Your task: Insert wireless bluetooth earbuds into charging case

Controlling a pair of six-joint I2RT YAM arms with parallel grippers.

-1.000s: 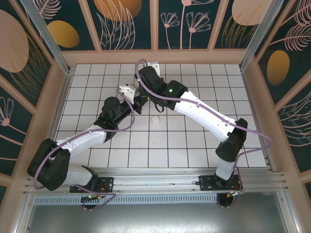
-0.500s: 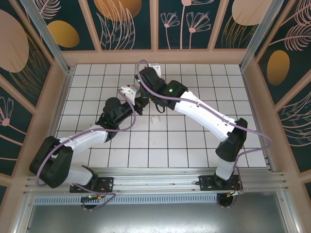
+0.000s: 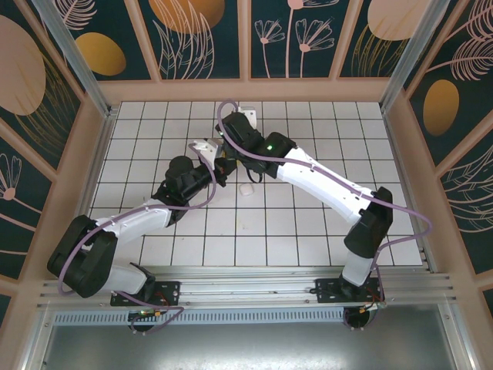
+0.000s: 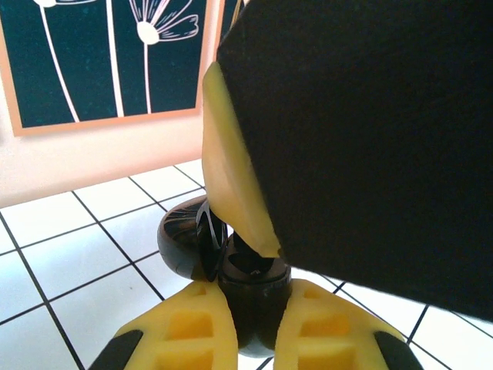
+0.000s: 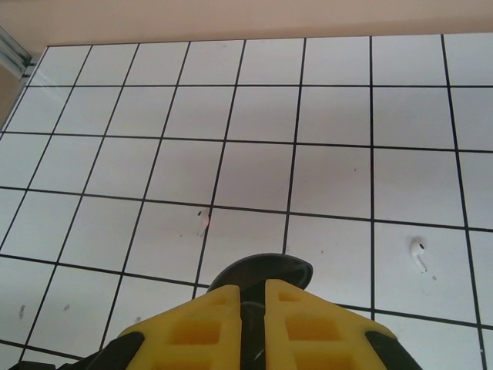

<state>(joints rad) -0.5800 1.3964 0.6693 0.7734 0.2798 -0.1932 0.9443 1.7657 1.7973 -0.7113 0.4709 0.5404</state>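
My left gripper [image 4: 253, 297] is shut on a black charging case [image 4: 251, 274], held upright well above the tiles with its lid [image 4: 183, 239] swung open to the left. From above, a yellow finger [image 4: 231, 177] of my right gripper reaches down to the case's open mouth. In the right wrist view, my right gripper [image 5: 253, 287] is nearly closed, with a dark piece that looks like a black earbud in the narrow slit and the lid [image 5: 266, 270] just beyond. A white earbud [image 5: 418, 252] lies on a tile. Both grippers meet mid-table, left gripper [image 3: 219, 173] and right gripper [image 3: 225, 158].
A small white object [image 3: 246, 189] lies on the tiles just right of the grippers. The white tiled floor [image 3: 308, 231] is fenced by a wooden wall [image 3: 254, 89] at the back and at both sides. The right arm [image 3: 323, 181] crosses the floor diagonally.
The right gripper has shifted slightly over the case and its jaws have eased apart a hair. The left arm has crept a little, still holding the case.
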